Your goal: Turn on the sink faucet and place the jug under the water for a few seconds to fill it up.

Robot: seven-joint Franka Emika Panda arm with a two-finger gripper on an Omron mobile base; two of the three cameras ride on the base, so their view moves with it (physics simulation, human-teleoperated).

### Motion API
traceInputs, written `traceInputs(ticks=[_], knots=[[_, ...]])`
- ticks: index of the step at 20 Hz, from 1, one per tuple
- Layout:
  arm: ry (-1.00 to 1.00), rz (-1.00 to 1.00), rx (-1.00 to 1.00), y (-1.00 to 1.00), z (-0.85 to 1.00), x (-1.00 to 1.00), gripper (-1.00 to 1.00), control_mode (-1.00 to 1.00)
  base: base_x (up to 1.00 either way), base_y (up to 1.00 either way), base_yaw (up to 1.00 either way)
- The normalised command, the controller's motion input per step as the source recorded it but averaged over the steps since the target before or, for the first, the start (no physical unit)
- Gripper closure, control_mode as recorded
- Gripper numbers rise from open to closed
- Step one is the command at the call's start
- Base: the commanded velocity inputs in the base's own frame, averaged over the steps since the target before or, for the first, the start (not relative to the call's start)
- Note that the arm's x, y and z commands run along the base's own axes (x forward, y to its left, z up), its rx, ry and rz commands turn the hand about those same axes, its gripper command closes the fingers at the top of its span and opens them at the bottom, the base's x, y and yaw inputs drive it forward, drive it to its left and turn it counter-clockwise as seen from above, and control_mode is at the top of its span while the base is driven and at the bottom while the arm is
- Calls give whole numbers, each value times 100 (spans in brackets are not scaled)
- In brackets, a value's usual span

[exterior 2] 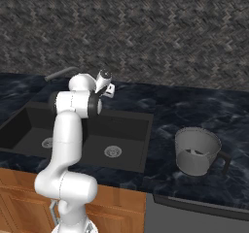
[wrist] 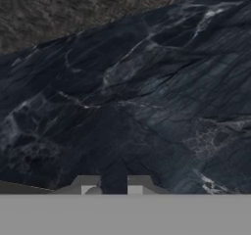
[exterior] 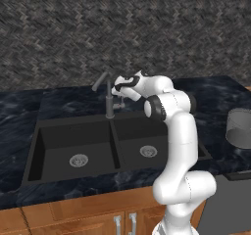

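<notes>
One white robot arm at a black double-basin sink [exterior: 49, 146], gripper [exterior: 119, 102] narrowed almost shut just beside the faucet [exterior: 109, 99] post, translucent jug [exterior 2: 197, 152] upright on dark marble counter [exterior 2: 170, 106] well right, no legible writing.

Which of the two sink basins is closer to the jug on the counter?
The right basin of the sink, the one whose drain lies nearer the jug. The left basin lies beyond it, partly behind the arm.
</notes>
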Motion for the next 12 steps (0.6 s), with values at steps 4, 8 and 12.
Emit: traceInputs(ticks=[4,8,12], knots=[[0,0,0,-23,0,0,100,-100,0,0,0],[0,0,0,-30,0,0,100,-100,0,0,0],[0,-1,0,-38,0,0,100,-100,0,0,0]])
